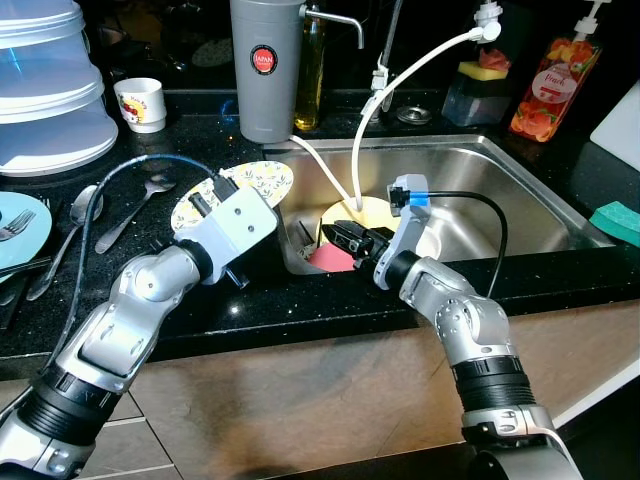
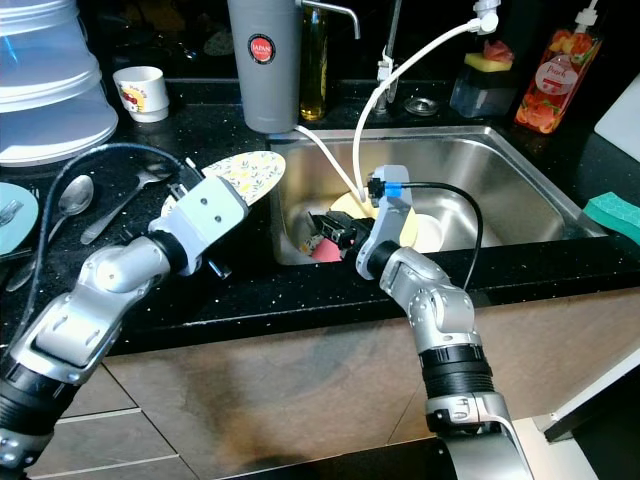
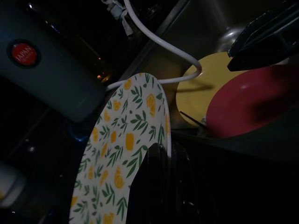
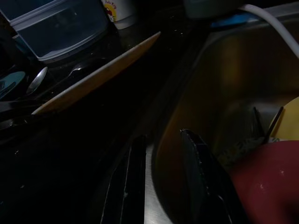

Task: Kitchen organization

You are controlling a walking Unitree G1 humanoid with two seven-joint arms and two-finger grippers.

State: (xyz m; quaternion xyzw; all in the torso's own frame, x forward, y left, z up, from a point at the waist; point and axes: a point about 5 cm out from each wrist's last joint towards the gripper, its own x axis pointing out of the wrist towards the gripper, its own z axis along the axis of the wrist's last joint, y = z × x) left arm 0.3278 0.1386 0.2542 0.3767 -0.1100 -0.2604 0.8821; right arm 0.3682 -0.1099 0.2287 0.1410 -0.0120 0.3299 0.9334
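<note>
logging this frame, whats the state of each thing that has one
floral plate: tilted, held at the sink's edge
left pincer: shut on floral plate
right pincer: open, above the sink
red plate: in the sink, leaning on yellow plate
yellow plate: in the sink

The left arm hides part of the floral plate [image 1: 258, 180].

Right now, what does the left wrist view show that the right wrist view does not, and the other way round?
Left wrist view alone: the grey canister with its red badge, and the floral plate's patterned face, gripped at its rim by the left tool.

Right wrist view alone: the stacked clear containers, a spoon on the counter, and the right tool, fingers apart over the sink.

Both: the floral plate, the red plate, the yellow plate and the white hose.
</note>
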